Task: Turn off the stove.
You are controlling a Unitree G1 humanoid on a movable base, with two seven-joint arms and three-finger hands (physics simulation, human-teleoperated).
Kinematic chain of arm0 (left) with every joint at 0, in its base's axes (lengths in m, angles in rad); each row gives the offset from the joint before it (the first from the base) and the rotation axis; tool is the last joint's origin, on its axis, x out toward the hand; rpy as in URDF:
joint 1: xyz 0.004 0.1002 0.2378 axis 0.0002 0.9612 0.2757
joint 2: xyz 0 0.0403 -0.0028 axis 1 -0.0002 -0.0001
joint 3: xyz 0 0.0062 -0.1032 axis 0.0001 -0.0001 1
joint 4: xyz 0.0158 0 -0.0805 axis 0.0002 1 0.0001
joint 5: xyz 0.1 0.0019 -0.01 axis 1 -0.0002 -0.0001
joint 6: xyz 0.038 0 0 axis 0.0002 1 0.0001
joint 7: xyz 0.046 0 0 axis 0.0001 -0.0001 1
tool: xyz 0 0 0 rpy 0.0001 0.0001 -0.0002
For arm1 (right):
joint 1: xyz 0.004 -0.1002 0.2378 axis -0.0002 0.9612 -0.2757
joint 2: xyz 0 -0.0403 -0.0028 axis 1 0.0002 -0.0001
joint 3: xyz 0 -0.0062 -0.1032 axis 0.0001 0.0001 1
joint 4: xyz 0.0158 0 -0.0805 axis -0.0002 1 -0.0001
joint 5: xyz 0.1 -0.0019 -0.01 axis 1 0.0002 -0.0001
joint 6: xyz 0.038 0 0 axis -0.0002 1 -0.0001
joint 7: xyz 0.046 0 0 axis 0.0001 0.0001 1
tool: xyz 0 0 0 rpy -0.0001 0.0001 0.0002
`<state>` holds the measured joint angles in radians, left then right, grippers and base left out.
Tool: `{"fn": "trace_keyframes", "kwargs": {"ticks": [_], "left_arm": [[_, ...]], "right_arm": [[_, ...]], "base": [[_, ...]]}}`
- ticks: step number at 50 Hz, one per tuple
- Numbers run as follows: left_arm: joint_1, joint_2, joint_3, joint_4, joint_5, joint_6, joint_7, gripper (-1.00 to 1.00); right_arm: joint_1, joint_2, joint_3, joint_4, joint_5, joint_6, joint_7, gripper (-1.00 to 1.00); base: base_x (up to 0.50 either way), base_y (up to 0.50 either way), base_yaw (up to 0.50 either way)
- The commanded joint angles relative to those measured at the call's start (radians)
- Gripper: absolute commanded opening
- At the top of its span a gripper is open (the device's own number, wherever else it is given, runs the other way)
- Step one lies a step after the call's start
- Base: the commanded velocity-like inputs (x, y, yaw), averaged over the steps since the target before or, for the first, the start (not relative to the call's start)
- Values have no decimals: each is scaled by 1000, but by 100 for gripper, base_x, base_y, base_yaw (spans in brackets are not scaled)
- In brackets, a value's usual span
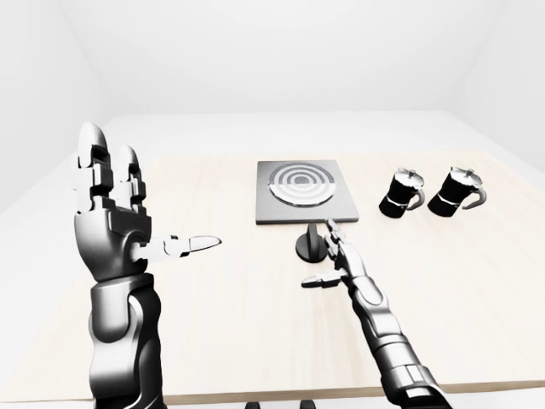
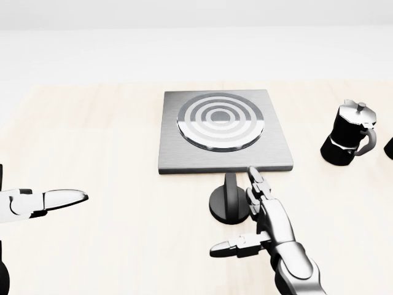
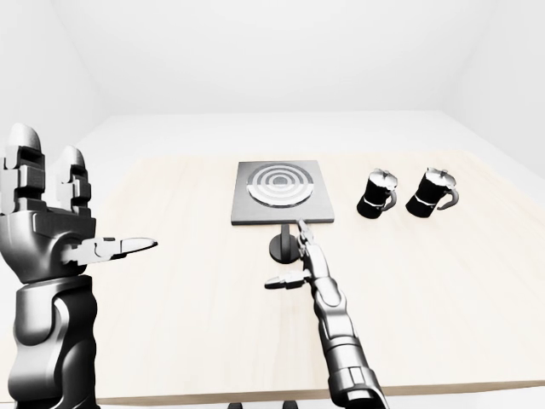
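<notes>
Right robot hand (image 1: 334, 256), fingers spread, reaches just right of the stove's knob (image 1: 310, 245), ready to turn it; the stove (image 1: 306, 192) sits far-centre on the desk (image 1: 213, 324)

Head view: fingertips (image 2: 255, 178) beside the knob, thumb out left

Right-eye view: left robot hand (image 3: 51, 221) raised open, idle, clear of the work

Bright, even light — sharp, shadowless

- I see a pale wooden tabletop (image 1: 230, 324) filling the lower part of the left-eye view.
- White walls (image 1: 281, 51) meet at corners beyond its far edge.
- White floor (image 3: 255, 136); light even and diffuse.
</notes>
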<state>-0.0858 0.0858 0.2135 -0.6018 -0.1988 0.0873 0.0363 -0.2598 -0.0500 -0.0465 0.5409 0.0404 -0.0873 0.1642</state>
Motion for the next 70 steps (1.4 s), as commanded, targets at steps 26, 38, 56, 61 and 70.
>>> {"fn": "trace_keyframes", "kwargs": {"ticks": [26, 38, 56, 61, 70], "left_arm": [[-9, 6, 9, 9, -5, 0, 1, 100], [-5, 9, 14, 22, -7, 0, 1, 100], [-7, 18, 38, 52, -25, 0, 8, 100], [-10, 21, 41, 52, -28, 0, 12, 100], [-2, 19, 43, 50, -31, 0, 11, 100]], "right_arm": [[-41, 21, 22, 87, -22, 0, 4, 100], [-7, 92, 93, 66, -67, 0, 15, 100], [137, 206, 270, -152, -164, 0, 23, 100], [189, 205, 312, -226, -168, 20, 25, 100], [138, 209, 323, -287, -169, 85, 44, 100]], "base": [[0, 0, 0], [0, 0, 0], [0, 0, 0], [0, 0, 0], [0, 0, 0]]}}
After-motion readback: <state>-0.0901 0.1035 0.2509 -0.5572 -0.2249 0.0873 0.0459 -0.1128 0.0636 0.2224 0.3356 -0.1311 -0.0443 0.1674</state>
